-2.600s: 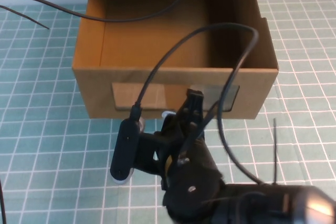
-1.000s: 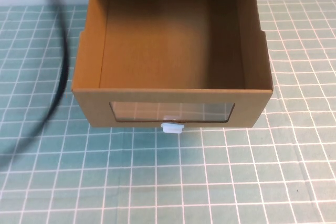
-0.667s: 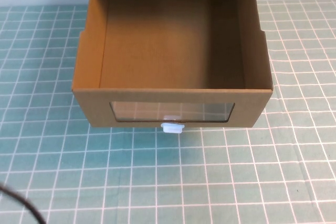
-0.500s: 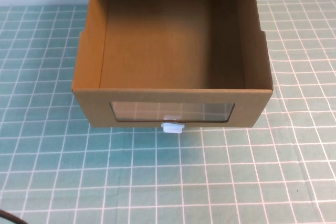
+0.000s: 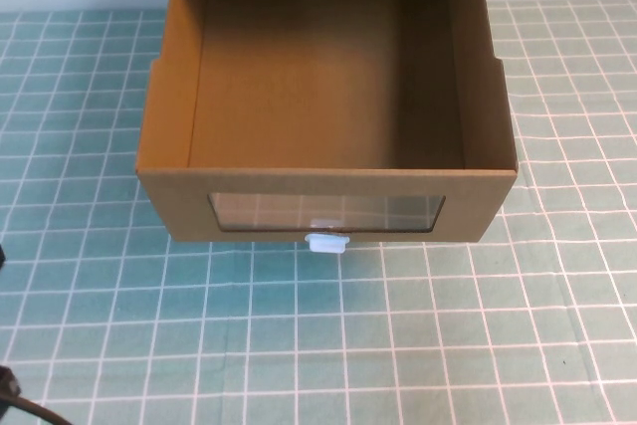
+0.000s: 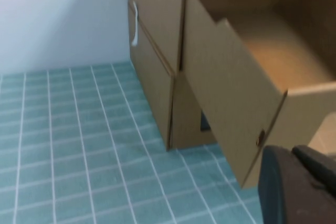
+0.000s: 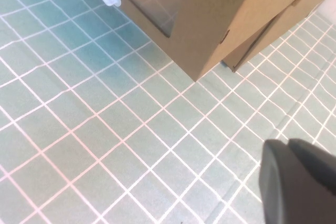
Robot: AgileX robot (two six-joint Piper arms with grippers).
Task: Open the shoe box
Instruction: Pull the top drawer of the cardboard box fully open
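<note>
Drawer (image 5: 328,77) of brown cardboard shoe box (image 6: 152,19) sits open, prob. done, so right gripper (image 7: 299,182) closed, empty, over green grid table (image 5: 398,345); left gripper (image 6: 294,187) beside box, opening can't tell.

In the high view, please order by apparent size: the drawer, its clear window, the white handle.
1. drawer
2. clear window
3. white handle
The left gripper is near the drawer; the right gripper, shut, hangs over the mat. Only a bit of the left one appears in the high view.

Left claw (image 6: 296,184) by the shoe box (image 6: 231,103), right claw (image 7: 299,177) over the table (image 7: 105,129) — both cropped at the edge; the box's rear too.
</note>
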